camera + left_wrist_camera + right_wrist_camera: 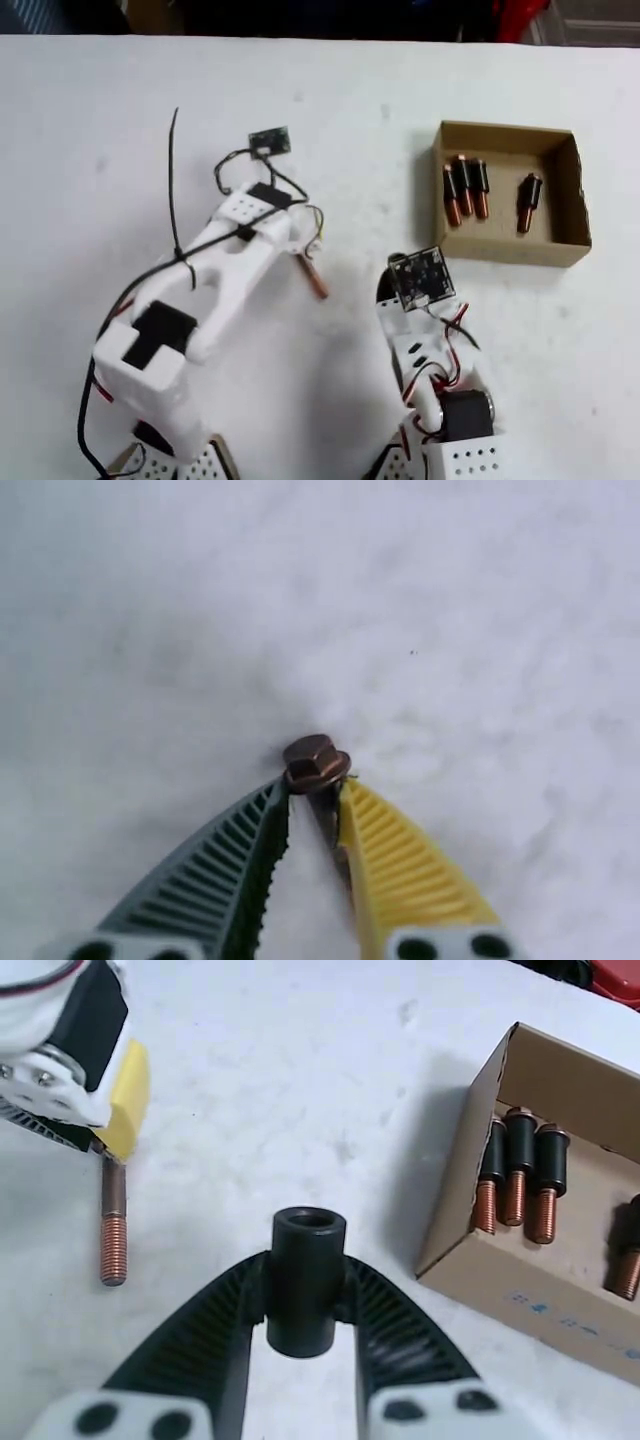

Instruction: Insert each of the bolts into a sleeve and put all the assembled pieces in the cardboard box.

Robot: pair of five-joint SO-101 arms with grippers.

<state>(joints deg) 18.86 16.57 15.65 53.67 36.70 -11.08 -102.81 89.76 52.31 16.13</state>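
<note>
Now the left gripper [313,790] is clamped on a bolt [316,762], threaded end over bare table [350,130]; the right gripper [305,1265] pinches an upright sleeve [307,1290] near the cardboard box [510,255], four assembled pieces [465,190] inside

The white table [90,110] has a mottled, faintly scuffed top. The cardboard box [510,250] sits flat on it, open side up, over on the right arm's side. At the near edge stand 2 mounts: the left arm's base [190,465] and the right arm's base [465,460].
</note>
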